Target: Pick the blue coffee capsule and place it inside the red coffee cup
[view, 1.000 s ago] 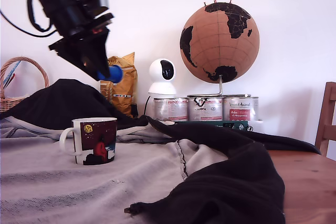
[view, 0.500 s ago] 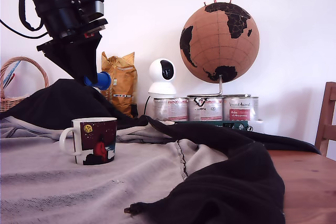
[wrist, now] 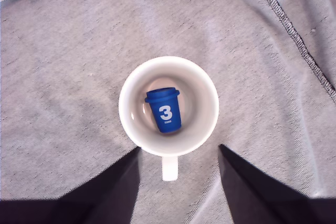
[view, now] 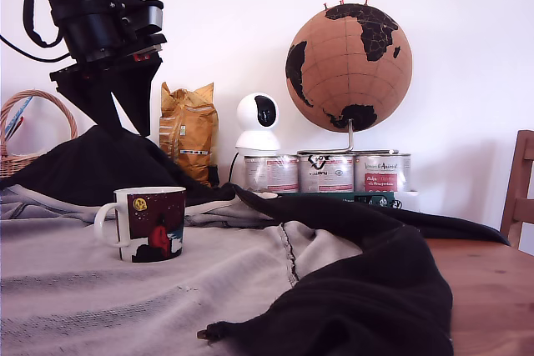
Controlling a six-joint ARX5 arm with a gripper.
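Open air between the spread claw (view: pixel 119 114) and the red coffee cup (view: pixel 143 223); black cloth (view: pixel 92 164) heaped just behind.

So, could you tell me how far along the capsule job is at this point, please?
It looks essentially done. The blue coffee capsule lies on its side inside the red coffee cup, white "3" facing up. The gripper hangs open and empty above the cup, so nothing is in hand. All that seems left is pulling the arm away; the cup stands upright on the grey cloth.
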